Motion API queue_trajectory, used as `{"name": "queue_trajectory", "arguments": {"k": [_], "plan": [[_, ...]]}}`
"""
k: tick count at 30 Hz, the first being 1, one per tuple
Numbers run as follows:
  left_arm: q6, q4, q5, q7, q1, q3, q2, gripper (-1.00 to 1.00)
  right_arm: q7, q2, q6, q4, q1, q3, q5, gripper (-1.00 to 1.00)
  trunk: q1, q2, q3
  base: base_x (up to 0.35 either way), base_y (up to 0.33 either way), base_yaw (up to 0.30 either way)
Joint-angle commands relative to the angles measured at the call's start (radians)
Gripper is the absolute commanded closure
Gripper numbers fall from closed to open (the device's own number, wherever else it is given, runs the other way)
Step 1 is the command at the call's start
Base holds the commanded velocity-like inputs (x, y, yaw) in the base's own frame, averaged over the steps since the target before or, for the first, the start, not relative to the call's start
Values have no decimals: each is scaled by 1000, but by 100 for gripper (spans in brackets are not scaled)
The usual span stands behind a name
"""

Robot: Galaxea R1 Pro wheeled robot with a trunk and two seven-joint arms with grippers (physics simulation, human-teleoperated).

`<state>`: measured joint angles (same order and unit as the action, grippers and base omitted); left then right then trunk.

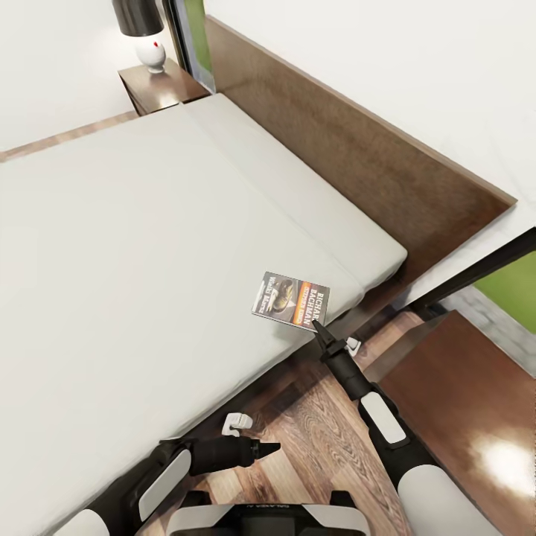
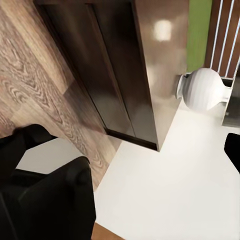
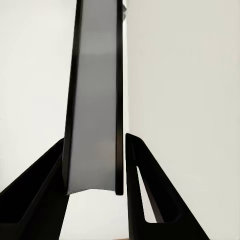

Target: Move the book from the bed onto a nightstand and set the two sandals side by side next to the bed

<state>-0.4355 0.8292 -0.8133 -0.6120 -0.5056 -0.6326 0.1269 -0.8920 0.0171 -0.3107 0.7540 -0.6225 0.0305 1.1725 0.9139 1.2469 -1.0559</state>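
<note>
The book [image 1: 290,298], a thick hardcover with an orange band, hangs at the near edge of the bed's off-white mattress [image 1: 134,246]. My right gripper [image 1: 316,325] is shut on its lower corner. In the right wrist view the book [image 3: 95,75] stands edge-on between the two black fingers [image 3: 137,170], which press on both covers. My left gripper [image 1: 274,447] hovers low over the wood floor beside the bed frame, open and holding nothing. A glossy reddish-brown nightstand [image 1: 461,417] stands just right of my right arm. The sandals are out of view.
A second nightstand [image 1: 167,88] with a black-shaded white lamp [image 1: 152,52] stands at the far side of the bed. The brown headboard [image 1: 357,149] runs along the wall. The left wrist view looks at a dark cabinet side [image 2: 125,75] and a white rounded lamp base [image 2: 202,90].
</note>
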Motion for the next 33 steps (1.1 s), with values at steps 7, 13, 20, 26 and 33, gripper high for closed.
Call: {"name": "queue_trajectory", "arguments": {"k": [7,13,20,26,33], "plan": [[-8,0,-10,0,-1,0,7,-100,3,-3,-130,20,0,27,4,100,-27,-49,22,0,0,0],[-8,-1,-9,-110,-1,5,39,-100,2,-147,-318,86,1,68,-161,100,-50,-91,40,0,0,0],[-8,-7,-10,-176,-1,21,76,-100,-5,-377,-379,97,4,71,-242,100,-77,-140,62,0,0,0],[-8,-7,-12,-185,-1,38,87,-100,-6,-452,-422,89,23,71,-253,100,-100,-182,81,0,0,0],[-9,-10,-13,-323,-1,61,121,-100,-5,-459,-424,46,30,71,-262,100,-127,-231,103,0,0,0]]}}
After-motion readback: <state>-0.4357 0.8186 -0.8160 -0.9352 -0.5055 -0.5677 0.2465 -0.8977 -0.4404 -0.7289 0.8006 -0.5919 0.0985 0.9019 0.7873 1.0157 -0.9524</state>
